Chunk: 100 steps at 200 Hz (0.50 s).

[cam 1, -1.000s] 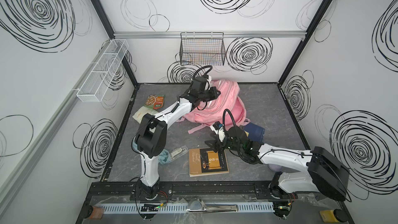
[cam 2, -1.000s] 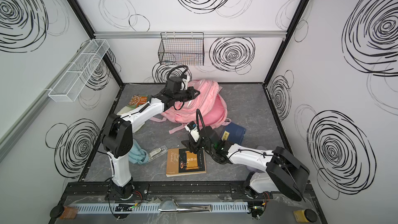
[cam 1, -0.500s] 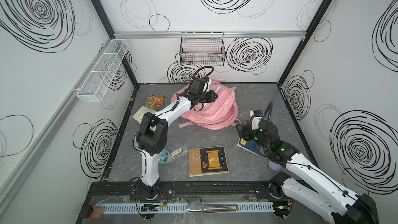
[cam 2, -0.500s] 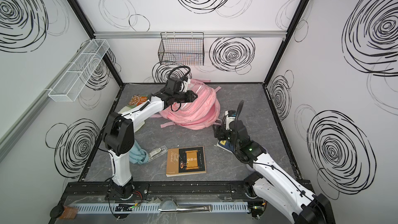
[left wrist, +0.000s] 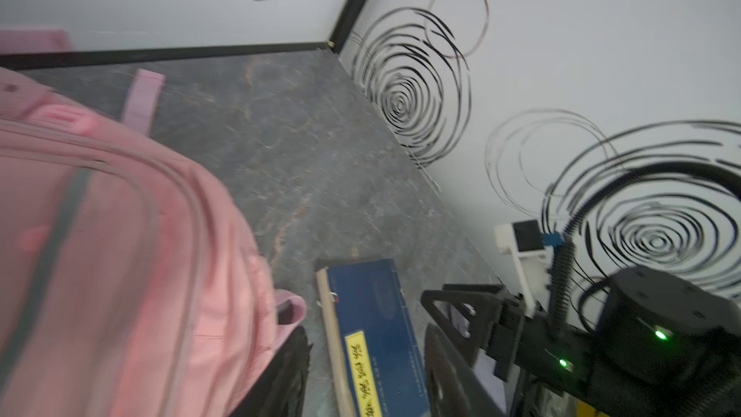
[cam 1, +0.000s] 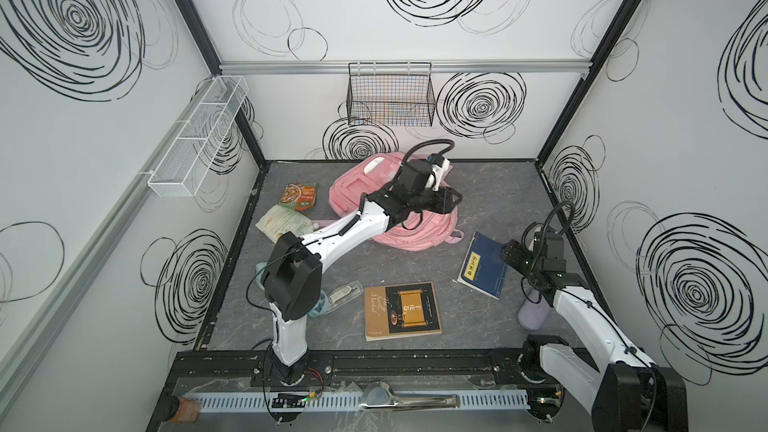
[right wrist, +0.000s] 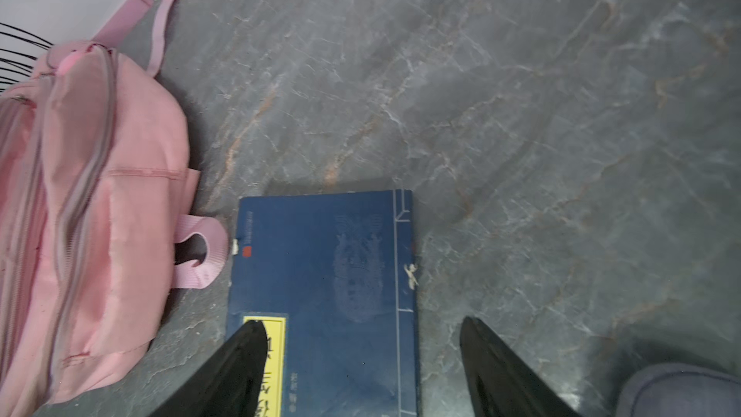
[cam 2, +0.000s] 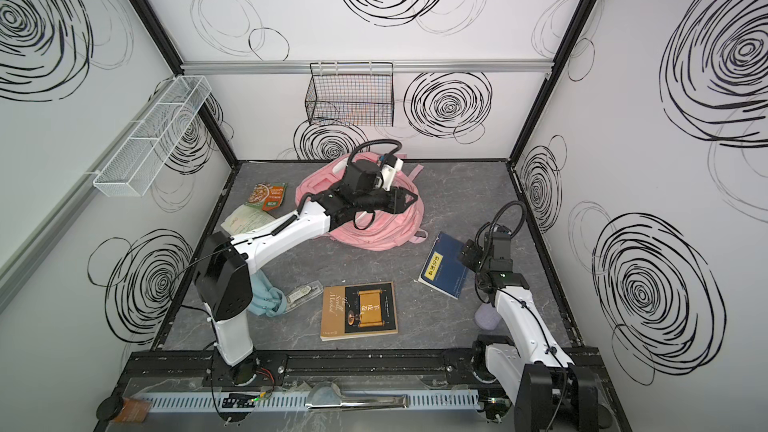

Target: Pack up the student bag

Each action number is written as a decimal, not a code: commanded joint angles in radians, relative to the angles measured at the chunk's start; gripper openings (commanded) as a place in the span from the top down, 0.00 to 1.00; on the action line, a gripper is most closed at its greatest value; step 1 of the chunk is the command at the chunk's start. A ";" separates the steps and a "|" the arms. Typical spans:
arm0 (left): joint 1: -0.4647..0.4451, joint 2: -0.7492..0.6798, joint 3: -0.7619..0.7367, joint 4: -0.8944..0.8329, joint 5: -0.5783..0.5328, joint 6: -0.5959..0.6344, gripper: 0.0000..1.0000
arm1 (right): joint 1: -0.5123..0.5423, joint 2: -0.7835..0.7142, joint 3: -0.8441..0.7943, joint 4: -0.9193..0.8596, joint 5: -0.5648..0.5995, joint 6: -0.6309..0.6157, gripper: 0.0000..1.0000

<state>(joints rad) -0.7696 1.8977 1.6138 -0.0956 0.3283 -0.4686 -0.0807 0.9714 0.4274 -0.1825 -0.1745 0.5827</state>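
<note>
Both released: L tool (cam 1: 451, 200) over student bag (cam 1: 355, 193), R tool (right wrist: 363, 324) over blue book (right wrist: 320, 258) nr bag.

Left tool (cam 1: 452, 200) over pink bag (cam 1: 351, 195); right tool (cam 1: 506, 252) at blue book (cam 1: 484, 270) edge.

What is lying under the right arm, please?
A lilac object lies under the right arm; the arm covers one end, so what it is cannot be told.

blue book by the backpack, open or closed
Closed: the blue book lies flat on the table, cover up, yellow title label showing, no pages spread.
</note>
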 commanded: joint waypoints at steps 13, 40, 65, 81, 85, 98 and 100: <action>-0.086 0.139 -0.033 0.069 0.078 -0.051 0.50 | -0.028 0.028 -0.047 0.086 -0.095 0.021 0.21; -0.118 0.237 -0.028 0.086 0.113 -0.086 0.50 | -0.031 0.058 -0.068 0.123 -0.156 0.036 0.22; -0.132 0.307 -0.035 0.094 0.132 -0.097 0.52 | -0.036 0.099 -0.082 0.140 -0.203 0.050 0.23; -0.131 0.334 -0.057 0.106 0.134 -0.105 0.53 | -0.038 0.131 -0.083 0.141 -0.242 0.051 0.23; -0.130 0.338 -0.067 0.112 0.131 -0.106 0.53 | -0.038 0.140 -0.083 0.142 -0.254 0.050 0.24; -0.124 0.352 -0.093 0.133 0.127 -0.116 0.53 | -0.039 0.169 -0.087 0.148 -0.287 0.053 0.24; -0.123 0.354 -0.097 0.136 0.128 -0.118 0.54 | -0.039 0.173 -0.088 0.150 -0.292 0.054 0.24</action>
<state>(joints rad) -0.9020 2.2433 1.5501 -0.0368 0.4377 -0.5591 -0.1127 1.1076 0.3538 -0.0681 -0.3870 0.6151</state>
